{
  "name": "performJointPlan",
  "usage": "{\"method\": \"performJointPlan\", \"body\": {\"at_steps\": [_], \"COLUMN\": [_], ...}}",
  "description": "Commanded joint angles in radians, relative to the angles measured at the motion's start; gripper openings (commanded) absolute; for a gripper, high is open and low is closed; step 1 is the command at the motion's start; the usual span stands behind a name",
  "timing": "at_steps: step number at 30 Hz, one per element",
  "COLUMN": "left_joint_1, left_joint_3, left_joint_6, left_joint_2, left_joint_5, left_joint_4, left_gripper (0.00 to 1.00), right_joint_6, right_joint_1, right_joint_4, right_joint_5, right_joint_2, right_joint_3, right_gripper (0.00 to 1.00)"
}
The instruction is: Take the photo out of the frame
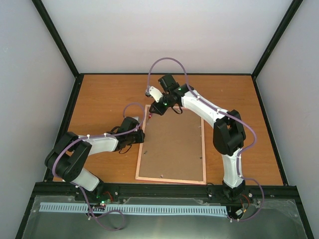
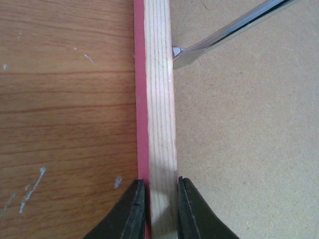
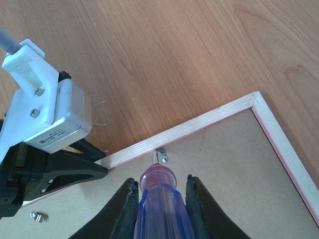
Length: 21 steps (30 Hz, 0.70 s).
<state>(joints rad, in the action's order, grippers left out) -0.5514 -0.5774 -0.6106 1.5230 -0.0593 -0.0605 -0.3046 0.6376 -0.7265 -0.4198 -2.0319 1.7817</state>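
Observation:
The pink frame [image 1: 203, 149] lies face down on the table with its brown backing board [image 1: 172, 147] up. The photo is hidden under the board. My left gripper [image 1: 142, 136] is shut on the frame's left rail [image 2: 159, 99], one finger on the pink outer edge and one on the inner side [image 2: 160, 199]. My right gripper [image 1: 159, 108] is shut on the red-and-purple screwdriver handle [image 3: 162, 199] near the far left corner. The screwdriver's tip [image 2: 182, 54] touches a small metal clip [image 3: 161, 157] at the inner edge of that rail.
A second metal clip [image 3: 36, 216] sits on the board beside the left gripper's fingers [image 3: 70, 169]. The wooden table [image 1: 99, 99] is walled by white panels at the back and sides. A black rail [image 1: 164, 189] runs along the near edge.

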Motion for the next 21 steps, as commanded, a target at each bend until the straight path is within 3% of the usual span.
{"method": "performJointPlan", "body": {"at_steps": [1, 10, 21], "left_joint_1": [0.003, 0.002, 0.002], "left_joint_3": [0.024, 0.022, -0.015], "left_joint_6": [0.014, 0.014, 0.008], "left_joint_2": [0.023, 0.026, 0.028], "left_joint_5": [-0.025, -0.024, -0.003], "left_joint_4": [0.058, 0.06, 0.118], "left_gripper": [0.01, 0.01, 0.01], "right_joint_6": [0.006, 0.066, 0.046], "right_joint_1": [0.007, 0.006, -0.016], "right_joint_4": [0.005, -0.055, -0.114], "right_joint_5": [0.076, 0.286, 0.234], "right_joint_2": [-0.02, 0.003, 0.238], "right_joint_3": [0.029, 0.05, -0.059], "right_gripper": [0.03, 0.03, 0.03]}}
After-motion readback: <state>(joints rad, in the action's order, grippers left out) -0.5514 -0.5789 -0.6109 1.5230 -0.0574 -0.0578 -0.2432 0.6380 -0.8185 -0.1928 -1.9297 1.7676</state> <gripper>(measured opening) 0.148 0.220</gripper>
